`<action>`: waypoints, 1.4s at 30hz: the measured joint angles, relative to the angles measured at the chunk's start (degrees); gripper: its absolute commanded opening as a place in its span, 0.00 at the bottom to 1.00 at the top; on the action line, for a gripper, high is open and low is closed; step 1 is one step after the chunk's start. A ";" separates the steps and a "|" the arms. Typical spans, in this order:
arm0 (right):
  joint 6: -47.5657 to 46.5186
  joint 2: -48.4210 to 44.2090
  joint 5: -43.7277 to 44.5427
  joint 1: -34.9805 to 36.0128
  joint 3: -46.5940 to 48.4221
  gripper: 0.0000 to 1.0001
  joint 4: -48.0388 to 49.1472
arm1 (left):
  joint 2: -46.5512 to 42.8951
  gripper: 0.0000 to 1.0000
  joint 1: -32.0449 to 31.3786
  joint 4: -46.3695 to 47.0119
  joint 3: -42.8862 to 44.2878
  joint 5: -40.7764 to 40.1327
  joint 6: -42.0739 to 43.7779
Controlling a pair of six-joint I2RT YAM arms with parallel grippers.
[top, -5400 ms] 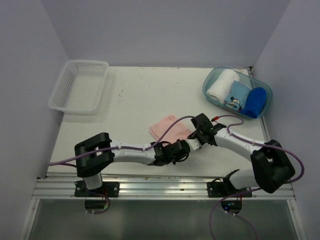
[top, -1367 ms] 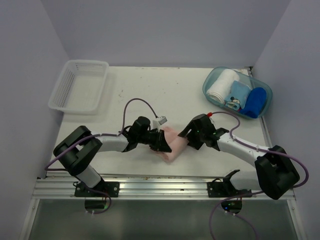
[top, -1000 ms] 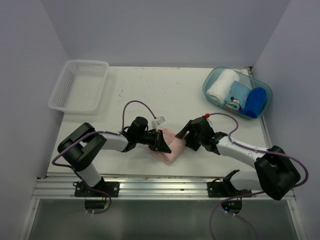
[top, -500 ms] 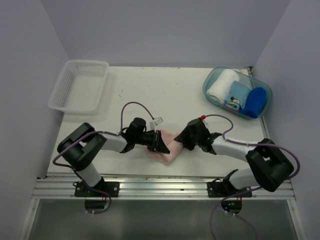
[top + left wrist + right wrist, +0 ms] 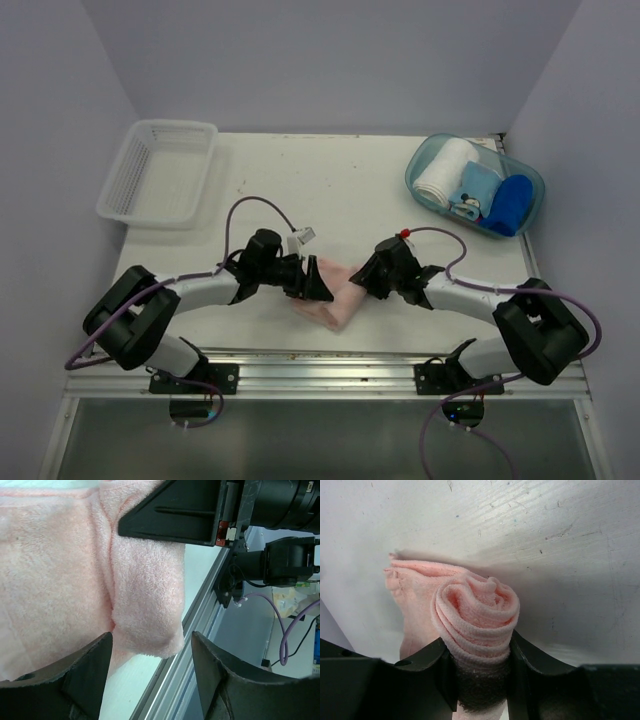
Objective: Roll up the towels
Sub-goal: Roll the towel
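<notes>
A pink towel (image 5: pixel 336 294), partly rolled, lies near the table's front edge between both arms. In the right wrist view its spiral end (image 5: pixel 476 612) sits squeezed between the black fingers of my right gripper (image 5: pixel 478 667), which is shut on the roll. My right gripper (image 5: pixel 360 281) comes at the towel from the right. My left gripper (image 5: pixel 317 284) is at the towel's left side. In the left wrist view, the left gripper (image 5: pixel 152 677) stands open, with the towel's folded end (image 5: pixel 145 610) just beyond the fingertips and touching neither.
A white mesh basket (image 5: pixel 160 171) stands at the back left. At the back right, a clear blue tub (image 5: pixel 428 157) holds a white roll (image 5: pixel 442 173), a light blue towel (image 5: pixel 476 190) and a dark blue roll (image 5: pixel 510 204). The metal rail (image 5: pixel 320 375) runs along the front edge.
My left gripper has opened and let go of the pink towel, drawing back slightly left. My right gripper has closed onto the rolled end.
</notes>
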 measured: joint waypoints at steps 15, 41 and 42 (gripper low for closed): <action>-4.07 -0.55 -0.48 0.00 -0.04 0.31 1.46 | 2.34 0.06 3.52 -6.45 -2.32 -4.61 0.02; -9.16 1.11 -1.46 -0.11 4.87 0.29 -1.57 | 15.63 0.32 8.00 -17.53 13.64 -4.79 6.56; -9.33 1.38 -1.44 -0.11 5.53 0.29 -2.19 | 15.54 0.39 8.04 -18.23 14.16 -4.98 7.10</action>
